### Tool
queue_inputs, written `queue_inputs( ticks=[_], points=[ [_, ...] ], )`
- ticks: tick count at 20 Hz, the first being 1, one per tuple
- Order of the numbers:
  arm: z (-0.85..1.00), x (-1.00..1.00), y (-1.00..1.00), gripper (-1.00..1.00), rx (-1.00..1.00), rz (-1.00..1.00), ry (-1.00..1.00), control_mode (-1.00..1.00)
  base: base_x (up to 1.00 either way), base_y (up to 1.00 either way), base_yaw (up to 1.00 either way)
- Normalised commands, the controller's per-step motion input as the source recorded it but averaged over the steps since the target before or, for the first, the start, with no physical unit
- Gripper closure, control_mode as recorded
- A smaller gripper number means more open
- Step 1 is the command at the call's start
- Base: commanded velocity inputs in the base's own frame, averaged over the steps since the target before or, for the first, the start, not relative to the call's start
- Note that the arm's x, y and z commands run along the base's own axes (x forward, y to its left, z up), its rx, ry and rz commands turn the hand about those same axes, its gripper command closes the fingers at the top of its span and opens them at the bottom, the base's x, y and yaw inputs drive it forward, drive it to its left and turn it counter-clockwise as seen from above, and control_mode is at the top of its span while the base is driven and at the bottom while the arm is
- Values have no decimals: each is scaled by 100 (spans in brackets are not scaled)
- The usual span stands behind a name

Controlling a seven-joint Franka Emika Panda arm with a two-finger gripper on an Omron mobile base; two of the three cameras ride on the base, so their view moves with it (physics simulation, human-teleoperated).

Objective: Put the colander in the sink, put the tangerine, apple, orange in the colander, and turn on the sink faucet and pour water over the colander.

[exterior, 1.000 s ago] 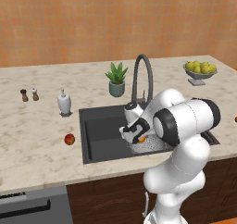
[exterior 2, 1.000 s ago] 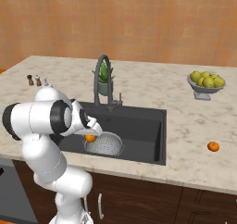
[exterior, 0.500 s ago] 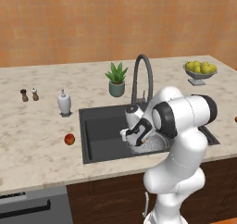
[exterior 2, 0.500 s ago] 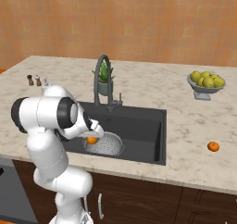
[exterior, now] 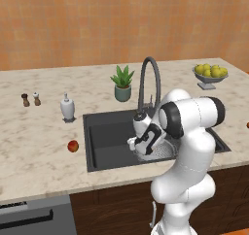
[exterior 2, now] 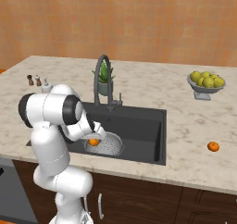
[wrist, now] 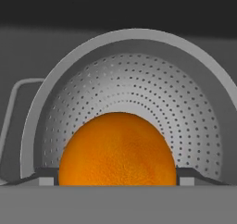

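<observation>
I'm seeing the colander point(wrist: 139, 93), a round silver-grey bowl pierced with small holes, sitting upright in the dark charcoal sink point(exterior: 109, 137), toward its front middle part. An orange fruit point(wrist: 117, 150), round and dimpled, is hanging just above the colander's open bowl; I cannot tell if it is the orange or the tangerine. A second small orange fruit point(exterior 2: 213, 146) is lying on the counter well right of the sink. The red apple point(exterior: 73, 145) is resting on the counter left of the sink. The dark gooseneck sink faucet point(exterior: 148, 81) is arching over the basin.
</observation>
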Motion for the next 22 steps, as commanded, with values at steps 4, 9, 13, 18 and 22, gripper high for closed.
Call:
queue_inputs(
  ticks=[4, 9, 13, 18, 22],
  points=[
    [-15, 11, -6, 100, 0, 4, 2, -100, 0, 0, 0],
    [-12, 12, -4, 100, 0, 3, 4, -100, 0, 0, 0],
    [-16, 15, -4, 100, 0, 2, 6, -100, 0, 0, 0],
    [-15, 15, -1, 100, 0, 3, 5, -100, 0, 0, 0],
    [-15, 15, 0, 100, 0, 4, 4, -100, 0, 0, 0]
  ],
)
